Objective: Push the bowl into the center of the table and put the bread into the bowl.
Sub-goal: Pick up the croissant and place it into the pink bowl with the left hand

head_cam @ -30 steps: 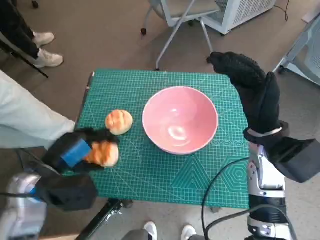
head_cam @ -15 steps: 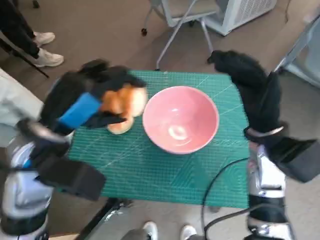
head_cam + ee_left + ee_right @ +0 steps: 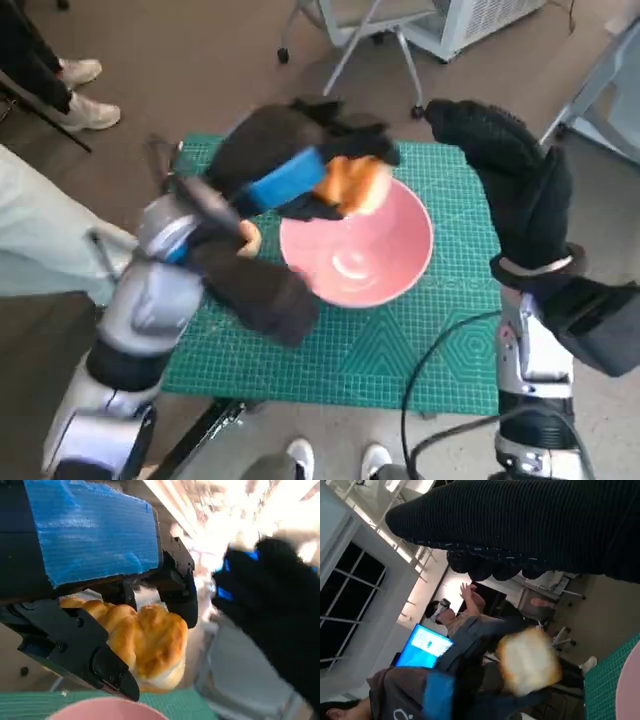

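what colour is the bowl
Pink, a plain glossy pink bowl; the head view shows it best.

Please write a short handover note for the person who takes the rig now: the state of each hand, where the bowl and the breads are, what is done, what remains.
Left hand: holds a bread roll in the air, over the far-left rim of the pink bowl.
Right hand: raised at the table's far right corner, holds nothing; fingers hard to read.
Bowl: on the green mat, about the middle of the table.
Second bread roll: on the mat left of the bowl, mostly hidden by the left arm.
Done: bowl looks centred, first roll lifted.
Left: release the roll into the bowl; the second roll possibly follows.
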Controlling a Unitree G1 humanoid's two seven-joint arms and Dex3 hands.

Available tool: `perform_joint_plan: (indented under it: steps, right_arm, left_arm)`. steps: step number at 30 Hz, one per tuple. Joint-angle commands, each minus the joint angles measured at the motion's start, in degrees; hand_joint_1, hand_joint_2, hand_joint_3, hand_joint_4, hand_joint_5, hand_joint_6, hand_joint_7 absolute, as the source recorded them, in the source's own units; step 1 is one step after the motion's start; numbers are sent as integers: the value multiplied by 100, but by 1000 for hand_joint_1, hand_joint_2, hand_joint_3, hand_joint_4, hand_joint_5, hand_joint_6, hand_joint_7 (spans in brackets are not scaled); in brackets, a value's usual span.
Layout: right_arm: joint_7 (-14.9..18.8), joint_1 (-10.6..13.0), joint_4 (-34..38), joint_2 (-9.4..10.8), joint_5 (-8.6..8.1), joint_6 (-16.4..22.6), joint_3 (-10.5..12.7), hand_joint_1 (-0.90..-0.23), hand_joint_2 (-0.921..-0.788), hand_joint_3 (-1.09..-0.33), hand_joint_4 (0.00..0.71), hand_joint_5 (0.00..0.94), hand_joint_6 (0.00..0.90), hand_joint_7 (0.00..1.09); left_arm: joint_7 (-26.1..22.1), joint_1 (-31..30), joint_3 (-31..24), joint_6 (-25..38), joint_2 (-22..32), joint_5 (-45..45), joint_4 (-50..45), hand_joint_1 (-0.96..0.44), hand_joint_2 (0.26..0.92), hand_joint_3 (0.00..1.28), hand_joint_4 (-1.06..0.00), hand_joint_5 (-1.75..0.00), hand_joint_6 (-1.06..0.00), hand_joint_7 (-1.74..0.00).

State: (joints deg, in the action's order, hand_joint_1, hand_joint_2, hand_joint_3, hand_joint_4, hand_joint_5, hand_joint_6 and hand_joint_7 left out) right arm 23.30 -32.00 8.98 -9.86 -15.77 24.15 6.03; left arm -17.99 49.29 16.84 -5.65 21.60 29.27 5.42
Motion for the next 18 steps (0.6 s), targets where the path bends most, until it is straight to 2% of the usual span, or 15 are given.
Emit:
perform_joint_plan:
  steps: [1,9,11,12,13,14,15,18]
  right_arm:
    - [-59,208,-24,3,5,-71,40,-678,-921,-732,204,2,0,650]
    - [-127,257,-30,2,44,-40,76,-677,-921,-730,208,3,4,648]
    - [-140,263,-27,2,53,-33,78,-676,-921,-729,208,3,5,647]
    - [-146,263,-23,2,58,-28,79,-674,-921,-729,208,3,6,646]
    - [-157,261,-14,5,68,-22,76,-673,-921,-729,208,3,6,646]
    - [-164,262,-14,4,73,-21,76,-672,-921,-728,208,3,6,645]
    - [-176,261,-18,8,81,-23,71,-671,-921,-728,208,3,7,644]
    - [-203,252,-10,18,99,-26,63,-671,-921,-728,208,3,8,642]
  left_arm:
    - [170,226,188,-453,-110,68,830,1,913,11,-823,-1058,-659,-1086]
    - [248,328,372,-906,-267,56,1886,1,918,21,-798,-1123,-646,-1063]
    - [202,314,415,-892,-281,79,2007,1,919,56,-762,-1166,-597,-1105]
    - [181,308,436,-873,-282,97,2047,1,920,114,-687,-1211,-532,-1205]
    - [114,288,478,-787,-267,149,2035,1,920,138,-656,-1232,-505,-1245]
    - [66,275,508,-724,-257,186,2021,-30,881,133,-557,-921,-449,-977]
    - [-19,247,545,-632,-231,235,1957,-50,868,104,-543,-626,-468,-699]
    - [-243,170,591,-448,-169,301,1775,-134,850,42,-469,-208,-471,-263]
